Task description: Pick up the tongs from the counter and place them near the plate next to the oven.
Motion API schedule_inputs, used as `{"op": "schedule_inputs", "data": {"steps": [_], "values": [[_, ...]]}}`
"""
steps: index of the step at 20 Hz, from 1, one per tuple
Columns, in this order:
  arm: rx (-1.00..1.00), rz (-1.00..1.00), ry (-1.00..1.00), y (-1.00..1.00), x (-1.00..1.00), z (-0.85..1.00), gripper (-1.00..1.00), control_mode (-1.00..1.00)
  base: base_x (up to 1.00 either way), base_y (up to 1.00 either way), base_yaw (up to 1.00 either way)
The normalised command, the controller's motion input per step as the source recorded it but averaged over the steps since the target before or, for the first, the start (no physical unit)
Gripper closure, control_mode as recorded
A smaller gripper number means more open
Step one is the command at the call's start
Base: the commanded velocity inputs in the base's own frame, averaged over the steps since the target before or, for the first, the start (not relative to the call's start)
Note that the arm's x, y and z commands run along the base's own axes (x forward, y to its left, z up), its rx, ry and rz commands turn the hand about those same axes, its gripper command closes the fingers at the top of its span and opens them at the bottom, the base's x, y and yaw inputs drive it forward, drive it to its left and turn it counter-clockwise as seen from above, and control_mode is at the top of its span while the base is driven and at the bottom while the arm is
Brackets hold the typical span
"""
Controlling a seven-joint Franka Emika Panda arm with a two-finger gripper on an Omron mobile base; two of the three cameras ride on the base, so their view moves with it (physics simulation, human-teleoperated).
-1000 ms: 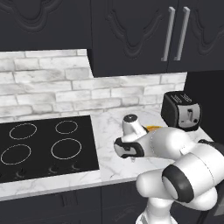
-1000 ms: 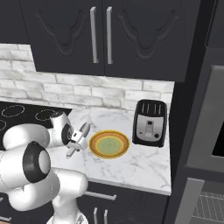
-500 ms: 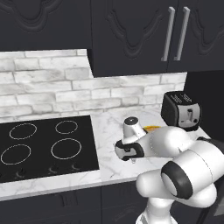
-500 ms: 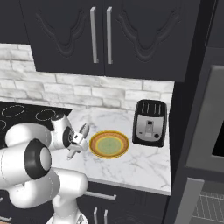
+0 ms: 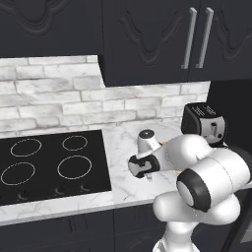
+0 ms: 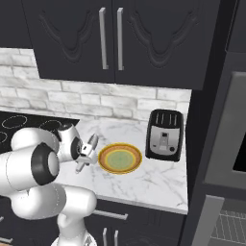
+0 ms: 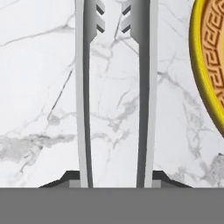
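the gripper (image 6: 84,154) is clamped on the tongs (image 7: 114,92), its two dark tips pressed against the outer sides of the two silver-grey arms near the bottom of the hand view. in that view the tongs run straight up from the fingers, the two arms side by side with a narrow gap between them, and their notched ends reach almost to the top edge. beneath them lies the counter (image 7: 39,87), white with faint grey veins, and the yellow-orange rim of the plate (image 7: 202,70) curves along the right edge, just beside the tongs but apart from them. from the right base view the tongs (image 6: 89,148) stick out of the gripper at a slant, held above the counter (image 6: 153,178), with their upper end pointing toward the brick wall and the plate (image 6: 120,158) lying flat just to their right. the black toaster (image 6: 165,134) stands beyond the plate, near the tall dark cabinet side. in the left base view the gripper (image 5: 147,170) hangs over the counter (image 5: 123,142) between the oven (image 5: 49,165), whose glossy black top shows four thin white rings, and the toaster (image 5: 204,123); the white arm hides the plate and most of the tongs here. dark upper cabinets with two long metal handles (image 6: 110,37) hang above the brick backsplash.
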Motion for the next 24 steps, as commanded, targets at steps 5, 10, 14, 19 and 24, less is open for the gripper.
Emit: {"op": "schedule_inputs", "data": {"steps": [5, 10, 14, 19, 24], "values": [[0.00, 0.00, 0.00, 0.00, 0.08, -0.10, 1.00, -1.00, 0.00, 0.00, 0.00], [0.00, 0.00, 0.00, 0.00, 0.05, -0.19, 1.00, -1.00, 0.00, 0.00, 0.00], [0.00, 0.00, 0.00, 0.00, 0.02, -0.25, 1.00, -1.00, 0.00, 0.00, 0.00], [0.00, 0.00, 0.00, 0.00, 0.00, -0.31, -1.00, -1.00, 0.00, 0.00, 0.00], [0.01, 0.00, -0.02, 0.00, -0.04, -0.20, -1.00, -1.00, 0.00, 0.00, 0.00]]}}
